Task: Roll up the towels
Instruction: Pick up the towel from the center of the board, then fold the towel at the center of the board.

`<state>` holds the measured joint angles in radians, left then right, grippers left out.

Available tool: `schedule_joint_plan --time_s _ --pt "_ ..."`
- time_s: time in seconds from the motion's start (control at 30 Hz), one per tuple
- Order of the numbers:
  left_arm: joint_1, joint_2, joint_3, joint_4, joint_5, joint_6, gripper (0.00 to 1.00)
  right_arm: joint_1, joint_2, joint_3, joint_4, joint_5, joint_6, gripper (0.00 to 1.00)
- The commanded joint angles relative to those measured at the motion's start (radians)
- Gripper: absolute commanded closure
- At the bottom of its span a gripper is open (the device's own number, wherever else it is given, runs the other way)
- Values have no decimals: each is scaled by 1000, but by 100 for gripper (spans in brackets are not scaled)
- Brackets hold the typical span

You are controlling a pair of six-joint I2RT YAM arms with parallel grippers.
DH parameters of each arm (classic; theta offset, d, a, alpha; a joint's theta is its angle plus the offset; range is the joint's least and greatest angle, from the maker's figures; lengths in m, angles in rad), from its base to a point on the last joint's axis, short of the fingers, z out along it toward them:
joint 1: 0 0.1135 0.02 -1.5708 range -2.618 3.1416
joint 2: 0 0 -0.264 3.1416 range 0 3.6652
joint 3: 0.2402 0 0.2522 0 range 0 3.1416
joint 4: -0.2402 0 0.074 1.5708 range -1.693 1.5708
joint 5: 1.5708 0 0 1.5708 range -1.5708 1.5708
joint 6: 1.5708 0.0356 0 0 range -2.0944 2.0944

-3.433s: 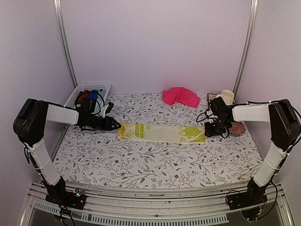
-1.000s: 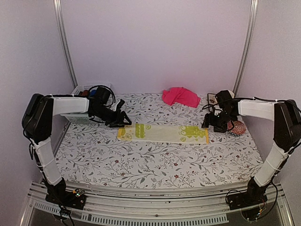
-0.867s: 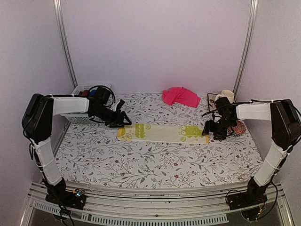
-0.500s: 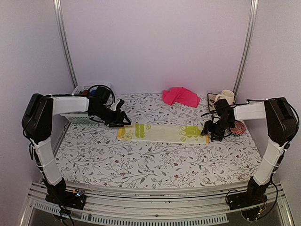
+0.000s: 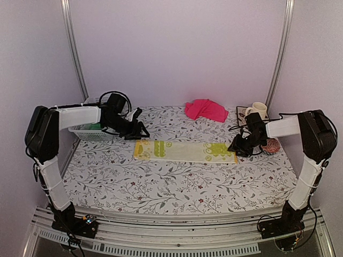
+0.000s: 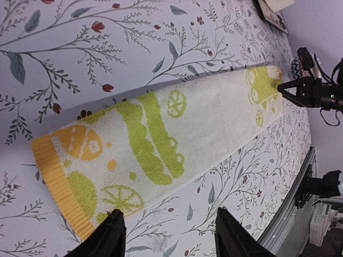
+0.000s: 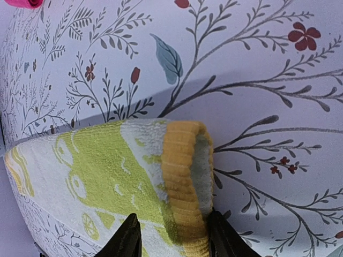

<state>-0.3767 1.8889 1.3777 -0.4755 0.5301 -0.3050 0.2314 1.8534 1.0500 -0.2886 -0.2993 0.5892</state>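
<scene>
**Site:** table w/ floral cloth point(image 5: 177, 187), two arms working from the near edge.

**Item 1, patterned towel** point(image 5: 185, 151): white w/ lime-yellow and orange print. Lies flat as a long strip across mid-table, running left to right. No roll formed along most of its length. At the right end the orange hem point(image 7: 185, 182) is lifted and curled back over the lime part. The left end lies flat, fringe edge on the cloth.

**Item 2, pink towel** point(image 5: 206, 110): crumpled heap at the back of the table, right of centre. Well apart from both arms and untouched.

**Left gripper** point(image 5: 142, 131): at the far left corner of the strip, pointing at it. The wrist view shows it point(image 6: 169, 238) released, fingers point(image 6: 112, 235) spread wide w/ nothing between them, over the fringe end. I can't confirm contact w/ the towel.

**Right gripper** point(image 5: 234, 148): down at the strip's right end. The wrist view puts it point(image 7: 174, 235) astride the curled hem, one finger on each side and the hem bunched between. The finger on the outer side is against the hem. The jaws are partly closed, but I can't tell if the clamp is firm or only loose around the fold.

**Other items:**
- White basket point(image 5: 86, 133) at back left, under the left arm.
- Mug point(image 5: 258, 110) at back right.
- Red-orange woven pad point(image 5: 270, 144) just beside the right gripper, on its outer side.
</scene>
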Motion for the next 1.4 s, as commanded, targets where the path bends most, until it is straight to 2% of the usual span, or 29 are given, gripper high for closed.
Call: schedule_joint_plan --time_s 0.0,0.13,0.3,0.37,0.47,0.5,0.6,0.83,1.23,1.37 --pt "6 -33 30 -17 5 17 43 1 56 -50 -27 -25 20 57" --pt "7 -33 30 -19 10 18 43 0 58 -63 -26 -17 25 60" --pt "7 -34 30 -19 13 15 43 0 47 -81 -27 -1 28 72" --pt "6 -34 32 -18 13 14 43 0 48 -81 -27 -1 28 78" --pt "7 -35 34 -20 13 12 43 0 55 -69 -44 4 32 96" --pt "6 -36 35 -20 12 12 43 0 54 -65 -51 10 34 97" --pt "7 -44 37 -28 -7 13 43 0 31 -54 -75 26 40 98" --pt "20 -57 16 -29 -35 4 43 -11 -82 41 -258 139 13 98" --pt "27 -38 4 -23 -28 1 43 -187 -199 150 -470 252 -141 98" --pt "27 -25 10 -22 -23 -3 43 -177 -162 261 -516 206 -205 98"
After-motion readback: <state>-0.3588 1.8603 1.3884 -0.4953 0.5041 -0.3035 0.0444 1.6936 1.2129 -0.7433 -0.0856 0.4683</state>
